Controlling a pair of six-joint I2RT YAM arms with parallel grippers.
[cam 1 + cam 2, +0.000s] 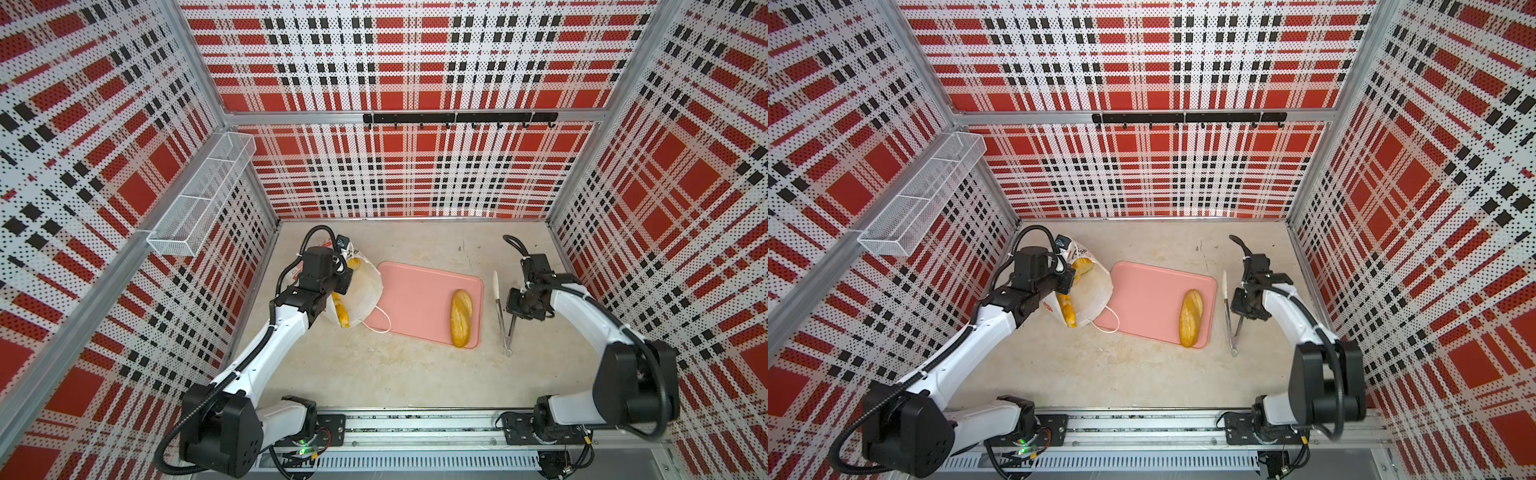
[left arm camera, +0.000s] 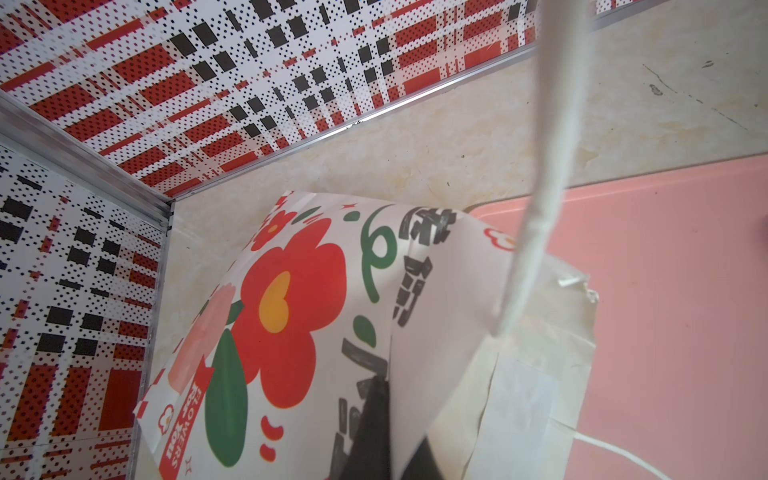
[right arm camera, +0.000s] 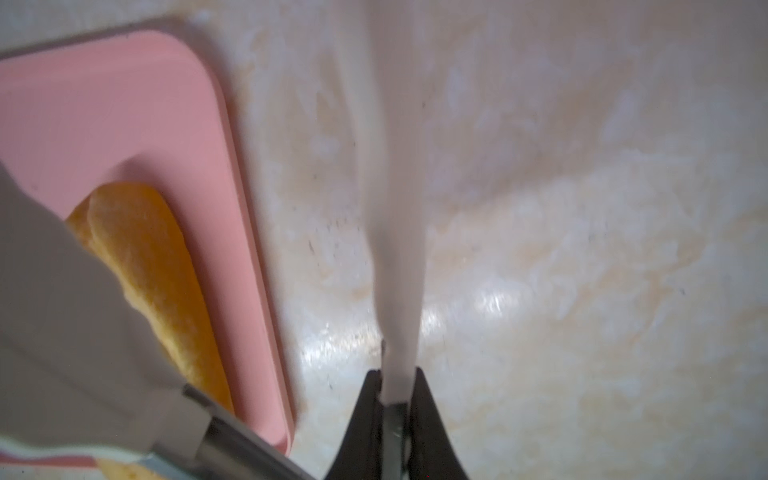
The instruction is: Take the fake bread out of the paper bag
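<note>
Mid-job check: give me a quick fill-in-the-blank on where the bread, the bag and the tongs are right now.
1. The pink tray holds exactly ____ loaf.
2. The paper bag is gripped by the ____.
3. The right hand is shut on the ____.
4. More yellow bread shows ____ the paper bag.
Missing: one; left hand; tongs; inside.

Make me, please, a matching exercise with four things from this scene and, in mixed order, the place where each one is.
1 long loaf
2 tongs
3 paper bag
4 wire basket

a pinched by the left gripper
b mounted on a side wall
c lying on the pink tray
d held by the right gripper

Pairs: 1-c, 2-d, 3-a, 4-b
</note>
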